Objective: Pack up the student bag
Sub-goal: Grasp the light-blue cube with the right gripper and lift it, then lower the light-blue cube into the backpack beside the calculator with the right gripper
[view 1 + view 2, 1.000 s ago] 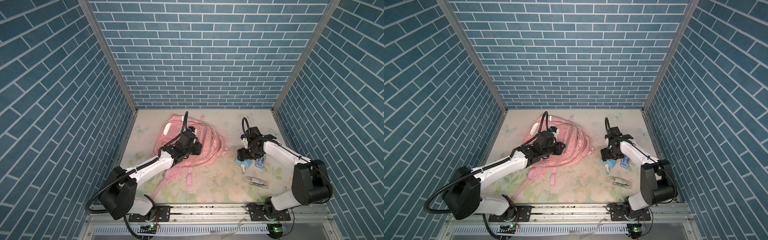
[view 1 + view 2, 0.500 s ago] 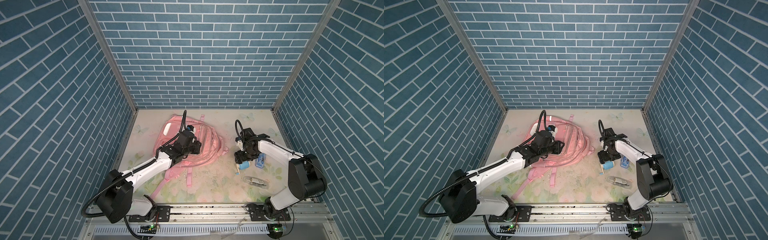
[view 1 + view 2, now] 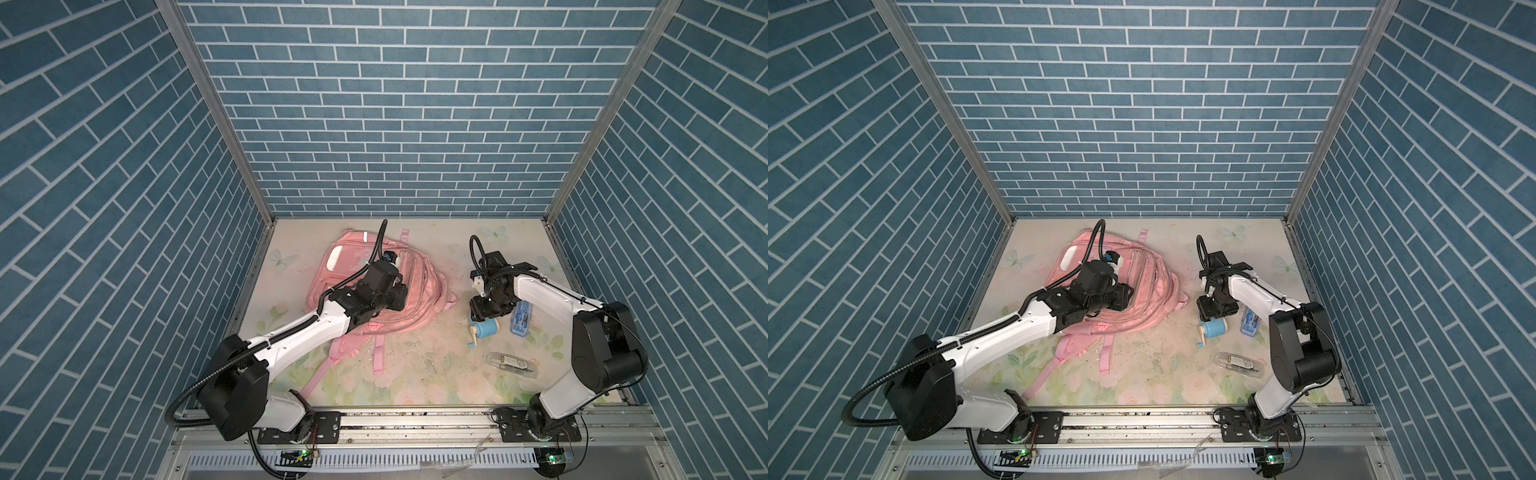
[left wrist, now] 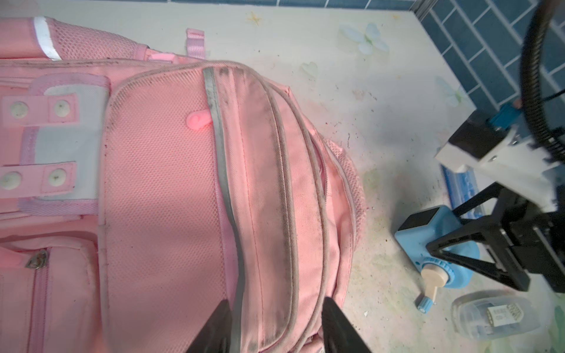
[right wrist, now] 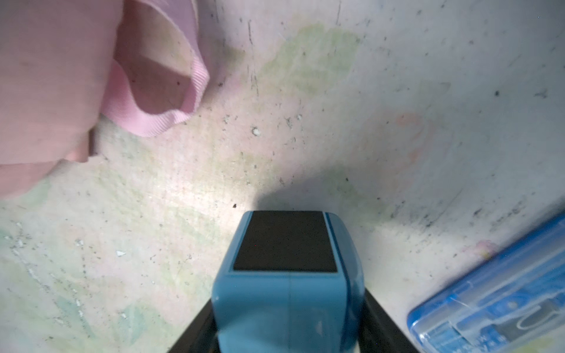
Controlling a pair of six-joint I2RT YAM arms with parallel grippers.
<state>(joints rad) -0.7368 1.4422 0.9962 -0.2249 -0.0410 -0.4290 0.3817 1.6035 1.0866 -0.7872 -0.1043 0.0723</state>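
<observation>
Student bag (image 3: 428, 299) flat on the counter (image 3: 415, 365), left of centre and toward the back in both top views, front face up, straps trailing toward the front edge. Left fingers (image 4: 215, 333) parted to a middling gap, tips low over the curved edge of the front pocket, nothing visibly pinched between them. Probably placed there to work a zip or steady the fabric ahead of opening (a guess only). Right fingers (image 5: 377, 333) set either side of a blue crank sharpener (image 5: 287, 305) resting on the counter, flush or nearly so against its sides; firm clamp or not, cannot tell. Likely the first item bound for the bag, hence the straddle. Just beside the sharpener, a blue case (image 3: 521, 318); nearer the front edge, a clear case (image 3: 513, 365); both lying free. Bag itself: soft pink, mesh-textured pocket panels, zip lines greyed with grime, white reflective strip, pale window panel crossed by snap tabs, small pink pull tab. Zips mostly closed by the look of them; slight gape at the outermost seam, uncertain.
</observation>
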